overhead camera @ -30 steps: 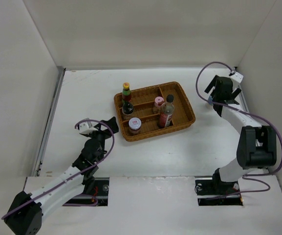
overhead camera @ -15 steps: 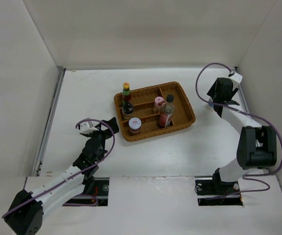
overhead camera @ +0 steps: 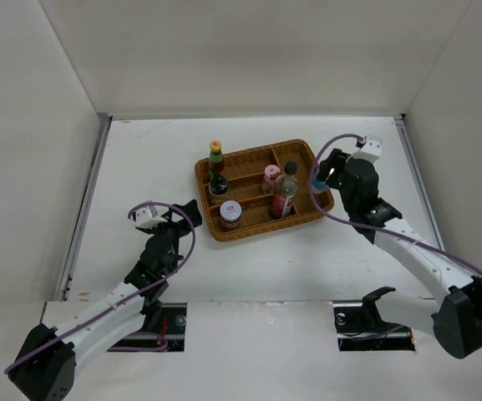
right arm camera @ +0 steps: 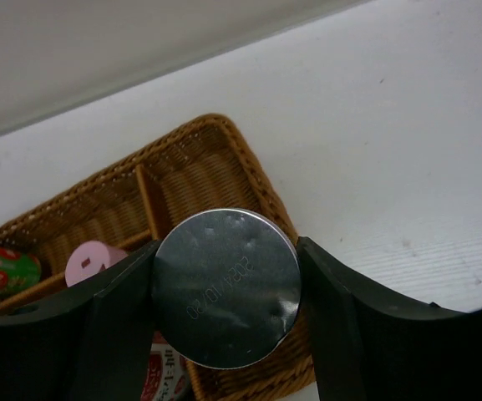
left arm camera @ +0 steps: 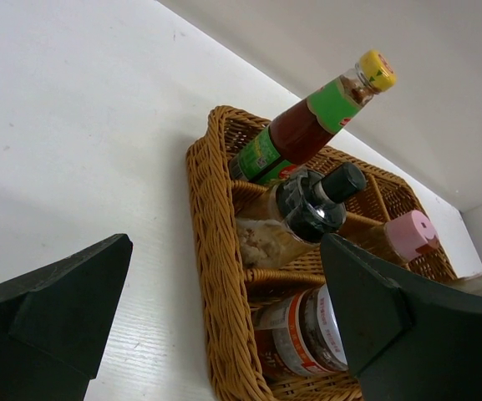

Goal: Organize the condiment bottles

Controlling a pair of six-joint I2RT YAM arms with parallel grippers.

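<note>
The right gripper [overhead camera: 320, 175], half closed around the upright grey-capped shaker [right arm camera: 225, 288], hangs over the wicker tray's [right arm camera: 186, 175] 3 o'clock rim. Free compartment probably lies toward 3 o'clock. The left gripper [left arm camera: 224, 313] is wide open and empty.

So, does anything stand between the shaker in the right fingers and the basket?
Nothing visible does. The shaker hangs at the right rim of the basket, and the back right compartment beside it looks free. The pink jar and tall bottle stand further left.
</note>
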